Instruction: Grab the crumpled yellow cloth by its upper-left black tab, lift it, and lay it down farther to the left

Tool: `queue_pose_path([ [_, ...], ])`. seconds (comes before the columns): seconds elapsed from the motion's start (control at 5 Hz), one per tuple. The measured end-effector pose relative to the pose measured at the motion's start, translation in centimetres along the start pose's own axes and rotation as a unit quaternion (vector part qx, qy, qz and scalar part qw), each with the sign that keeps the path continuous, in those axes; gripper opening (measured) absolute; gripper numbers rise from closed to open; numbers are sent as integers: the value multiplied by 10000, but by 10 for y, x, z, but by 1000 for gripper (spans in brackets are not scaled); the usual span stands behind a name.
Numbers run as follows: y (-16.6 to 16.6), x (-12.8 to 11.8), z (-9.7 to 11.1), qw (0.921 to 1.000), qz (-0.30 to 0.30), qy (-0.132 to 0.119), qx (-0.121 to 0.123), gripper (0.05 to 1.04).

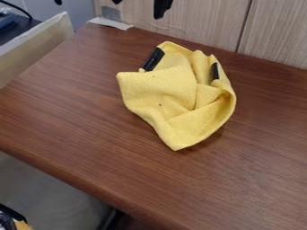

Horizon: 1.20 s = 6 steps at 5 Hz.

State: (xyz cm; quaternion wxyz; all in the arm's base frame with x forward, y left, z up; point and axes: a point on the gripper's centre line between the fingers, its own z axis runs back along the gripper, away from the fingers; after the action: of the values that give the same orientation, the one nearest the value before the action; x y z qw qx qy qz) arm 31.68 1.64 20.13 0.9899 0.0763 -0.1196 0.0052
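Below the jaws (162,8), which may be apart or together (I cannot tell), one crumpled yellow cloth (176,96) with two black strips (153,59) lies on the brown desk (84,117).

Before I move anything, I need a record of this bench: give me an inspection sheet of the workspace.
Surface: brown table, wood-grained
Job's things: yellow cloth, crumpled towards the back, two black patches on it
Clutter: pale strip at the back-left corner
Grippers: probably the gripper, black, cut off by the top edge, apart from the cloth
Cables: dark cable, upper left, off the table
Surroundings: wood-grain panel behind
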Motion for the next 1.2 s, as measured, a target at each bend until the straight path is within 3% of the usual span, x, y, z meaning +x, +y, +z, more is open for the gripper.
queue_pose_path([
  [0.2,-1,0,-9,9999,-30,159,4,1000],
  [0.4,5,18,-28,9986,-200,471,158,1000],
  [0.6,13,35,-44,9978,-320,575,-56,1001],
  [0.8,13,45,-76,9943,-537,659,-638,1001],
  [1.2,1,50,-120,9853,-820,801,-1267,1000],
])
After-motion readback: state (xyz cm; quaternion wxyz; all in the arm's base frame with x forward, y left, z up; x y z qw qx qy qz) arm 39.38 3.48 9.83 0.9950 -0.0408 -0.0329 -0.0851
